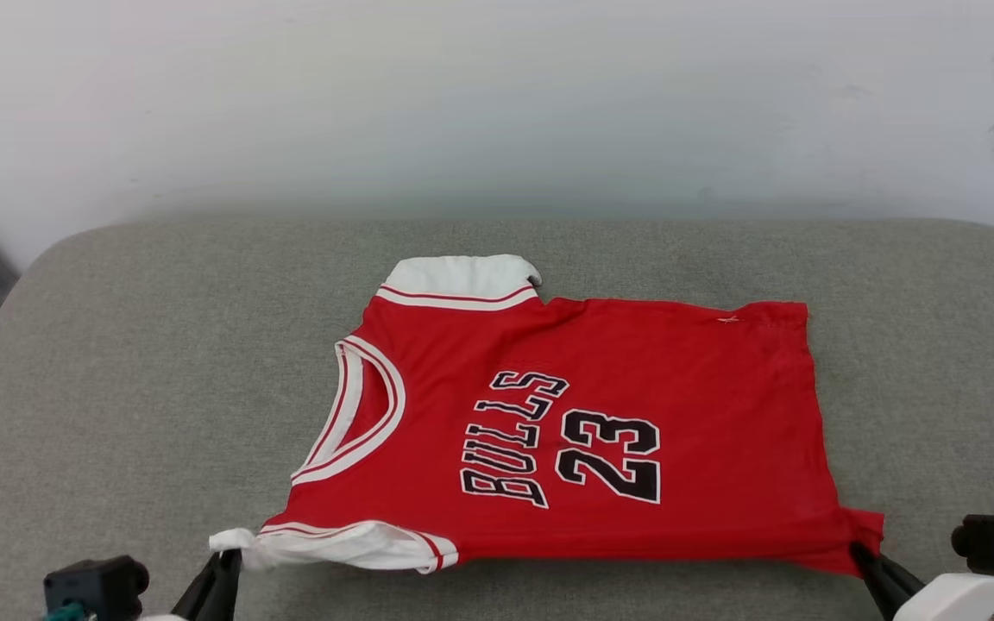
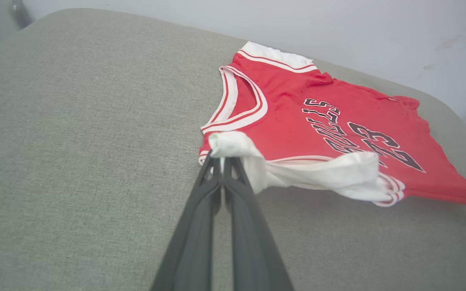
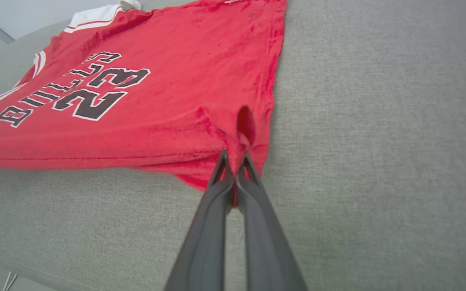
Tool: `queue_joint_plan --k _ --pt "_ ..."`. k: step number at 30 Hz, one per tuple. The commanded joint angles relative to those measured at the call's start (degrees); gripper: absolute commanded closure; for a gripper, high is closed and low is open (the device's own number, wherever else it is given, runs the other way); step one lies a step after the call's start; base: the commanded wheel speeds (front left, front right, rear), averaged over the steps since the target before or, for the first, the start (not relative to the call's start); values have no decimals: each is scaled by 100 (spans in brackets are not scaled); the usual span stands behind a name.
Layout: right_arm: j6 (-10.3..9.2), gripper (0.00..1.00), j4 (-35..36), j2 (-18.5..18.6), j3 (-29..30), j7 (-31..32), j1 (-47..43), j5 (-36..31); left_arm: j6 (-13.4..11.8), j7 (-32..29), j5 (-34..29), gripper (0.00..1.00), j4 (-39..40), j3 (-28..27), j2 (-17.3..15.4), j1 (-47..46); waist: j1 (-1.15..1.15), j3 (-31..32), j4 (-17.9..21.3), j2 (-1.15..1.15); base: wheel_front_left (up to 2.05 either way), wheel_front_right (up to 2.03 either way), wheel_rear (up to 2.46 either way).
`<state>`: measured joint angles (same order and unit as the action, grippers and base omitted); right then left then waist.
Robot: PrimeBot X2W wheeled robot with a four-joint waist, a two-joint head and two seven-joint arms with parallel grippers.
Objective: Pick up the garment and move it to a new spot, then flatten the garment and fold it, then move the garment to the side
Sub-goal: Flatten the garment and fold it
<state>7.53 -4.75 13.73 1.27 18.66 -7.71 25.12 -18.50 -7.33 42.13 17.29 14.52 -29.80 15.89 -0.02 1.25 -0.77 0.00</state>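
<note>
Bench [image 1: 117, 362], grey fabric top: garment [image 1: 635, 362] lies mid-bench, front up, collar left, hem right, mostly spread flat. No fold visible.

Judgement: relocation appears done and flattening nearly so; fold and move aside remain.

Left hand [image 2: 221, 159]: fingers pressed together, pinching the white sleeve at the garment's near-left corner. Right hand [image 3: 235, 155]: fingers pressed together, pinching the red hem at the near-right corner.

The near edge runs taut between both hands; the rest of the garment lies beyond them.

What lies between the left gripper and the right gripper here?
The near edge of the garment, stretched from the white sleeve pinched by the left gripper to the red hem corner in the right gripper. The head view shows it.
</note>
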Motion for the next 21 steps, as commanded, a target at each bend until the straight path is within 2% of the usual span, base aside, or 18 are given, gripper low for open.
queue_joint_plan --k 1,4,9,21 --pt "-8 100 44 -53 38 62 -66 -49 18 -8 -25 100 9 4 -24 -111 2 -11 7 0 0 0 0" --pt "-7 100 79 -189 104 310 72 -232 209 -84 -2 100 -147 141 24 -487 2 -68 25 0 0 0 0" --pt "-7 100 -165 -287 108 447 594 -527 669 5 14 100 -896 327 208 -1425 2 -388 128 0 0 0 0" --pt "-7 100 -1451 -264 -243 156 2006 -808 1560 229 109 100 -3341 548 668 -3400 2 -1162 365 0 0 0 0"
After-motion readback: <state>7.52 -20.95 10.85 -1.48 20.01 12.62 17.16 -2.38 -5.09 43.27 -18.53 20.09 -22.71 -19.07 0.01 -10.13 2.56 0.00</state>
